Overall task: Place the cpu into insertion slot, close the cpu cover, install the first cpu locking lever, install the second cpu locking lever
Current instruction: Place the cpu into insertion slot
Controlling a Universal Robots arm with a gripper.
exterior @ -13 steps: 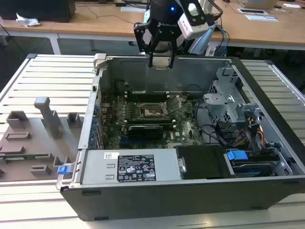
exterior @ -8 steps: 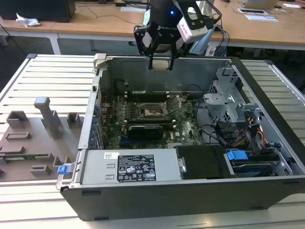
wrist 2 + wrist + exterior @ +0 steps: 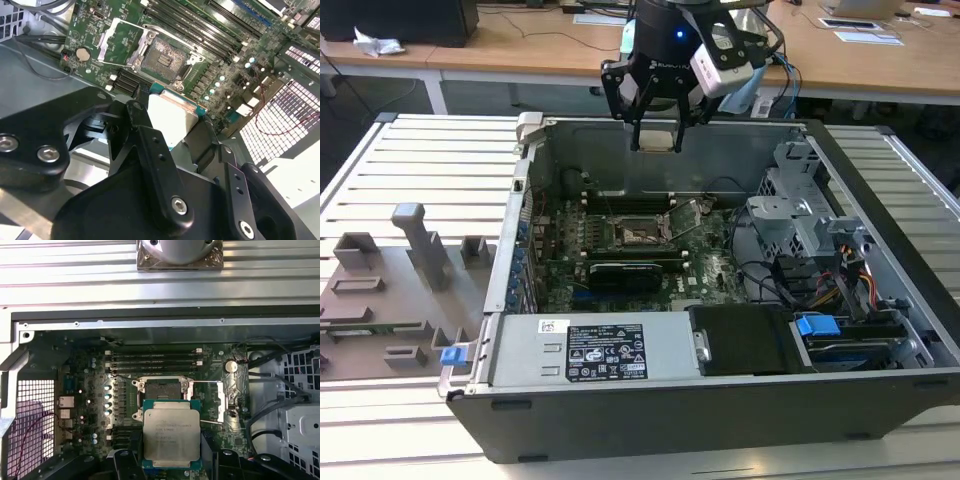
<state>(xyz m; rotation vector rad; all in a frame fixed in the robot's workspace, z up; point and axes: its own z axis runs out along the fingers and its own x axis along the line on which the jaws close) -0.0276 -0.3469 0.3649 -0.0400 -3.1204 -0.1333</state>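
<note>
So the cpu (image 3: 171, 434) was pinched by its edges between the fingers of the gripper (image 3: 658, 143), silver top facing up. It was hanging over the open computer case (image 3: 720, 150), clear of the board. In the first wrist view it sat just short of the insertion slot (image 3: 162, 389), overlapping the socket's near edge in the picture.

The slot itself was bare, with nothing sitting in it. The cpu cover (image 3: 220, 401) was flipped open and swung off to one side of the socket. The long black memory slots (image 3: 152, 359) ran just beside the socket's far edge, and a coin battery (image 3: 230, 366) sat near the cover.

Inside the case, the power supply (image 3: 605, 350) lay along the near side in the exterior view. The drive cage (image 3: 800, 215) and a tangle of cables (image 3: 840, 280) took up the exterior view's right. The case stood on a slatted table (image 3: 430, 150), with grey fixture blocks (image 3: 415, 240) beside it on the exterior view's left.
</note>
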